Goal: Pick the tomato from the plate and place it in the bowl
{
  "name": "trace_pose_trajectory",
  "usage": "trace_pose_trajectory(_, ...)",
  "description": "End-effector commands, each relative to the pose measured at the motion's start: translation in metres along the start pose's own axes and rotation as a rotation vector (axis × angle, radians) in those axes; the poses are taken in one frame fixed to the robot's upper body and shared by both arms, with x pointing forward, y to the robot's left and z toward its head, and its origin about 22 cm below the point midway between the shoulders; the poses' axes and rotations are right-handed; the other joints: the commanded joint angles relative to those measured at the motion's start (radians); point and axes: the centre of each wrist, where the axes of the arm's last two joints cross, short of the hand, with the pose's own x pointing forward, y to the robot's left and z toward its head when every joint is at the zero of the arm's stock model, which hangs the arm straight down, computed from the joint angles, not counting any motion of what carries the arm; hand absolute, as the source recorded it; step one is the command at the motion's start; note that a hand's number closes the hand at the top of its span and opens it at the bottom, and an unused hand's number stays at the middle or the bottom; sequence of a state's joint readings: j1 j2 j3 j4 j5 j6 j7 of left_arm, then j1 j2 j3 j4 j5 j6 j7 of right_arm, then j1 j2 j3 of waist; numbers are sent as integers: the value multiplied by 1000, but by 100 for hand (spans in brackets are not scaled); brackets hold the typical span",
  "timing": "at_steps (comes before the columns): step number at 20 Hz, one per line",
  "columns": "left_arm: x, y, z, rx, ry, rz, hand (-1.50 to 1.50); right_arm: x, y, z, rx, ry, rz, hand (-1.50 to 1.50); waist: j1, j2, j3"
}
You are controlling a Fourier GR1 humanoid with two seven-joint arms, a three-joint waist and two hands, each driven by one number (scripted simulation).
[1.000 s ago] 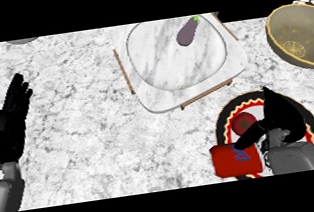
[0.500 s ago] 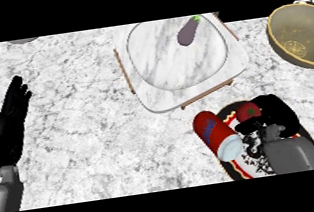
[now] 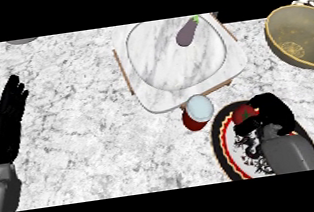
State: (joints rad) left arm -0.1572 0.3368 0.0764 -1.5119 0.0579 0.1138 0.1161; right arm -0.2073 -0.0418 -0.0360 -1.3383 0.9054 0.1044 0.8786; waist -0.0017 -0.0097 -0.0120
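Nearest the viewer, the right hand point(image 3: 269, 112) sits over the patterned plate point(image 3: 230, 150), a dark plate with a red rim and a black-and-white design; its fingers are curled down around the tomato point(image 3: 245, 114), whose red skin and small green stalk show at the hand's left side, so the tomato seems to be still on or barely above the plate. On the opposite side, the left hand point(image 3: 4, 124) rests open near the view's left edge, fingers straight and pointing up. Just left of the plate's upper rim a red cup point(image 3: 197, 112) with a pale inside stands upright on the counter, touching the corner of the marble tray point(image 3: 218, 69), which carries an aubergine point(image 3: 187, 33) at its far end. Farthest away, at the upper right, stands the golden bowl point(image 3: 307, 36), well apart from the plate. The step in hand looks like the grasp itself; the next move calls for lifting the tomato clear of the plate, then carrying it forward and rightward to above the bowl's opening before the fingers let go
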Motion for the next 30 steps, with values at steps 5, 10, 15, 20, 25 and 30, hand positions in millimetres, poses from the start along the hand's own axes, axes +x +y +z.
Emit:
trace_pose_trajectory(5, 3, -1, -2, -10, -4, 3, 0, 13, -13, 10, 63, -465, 328, 150, 19, 8, 12)
trace_pose_trajectory(10, -4, -11, 1, -35, 9, 8, 0, 18, -19, 33, 161, -993, 609, 150, 33, 7, 13)
trace_pose_trajectory(15, 8, -7, -6, 22, 14, 9, 0, -16, -100, 25, 16, -1262, 645, 150, -22, 4, 14)
trace_pose_trajectory(20, -1, 3, 7, 27, -2, -1, 0, -40, -184, 31, -280, -1341, 415, 150, -29, 2, 13)
trace_pose_trajectory(25, -2, 11, 11, 9, 14, 3, 0, -50, -240, 38, -329, -1343, 140, 150, -8, 6, 12)
trace_pose_trajectory(30, 10, -4, -9, -8, 5, 0, 0, -63, -276, 29, -326, -1276, 61, 150, -3, 9, 12)
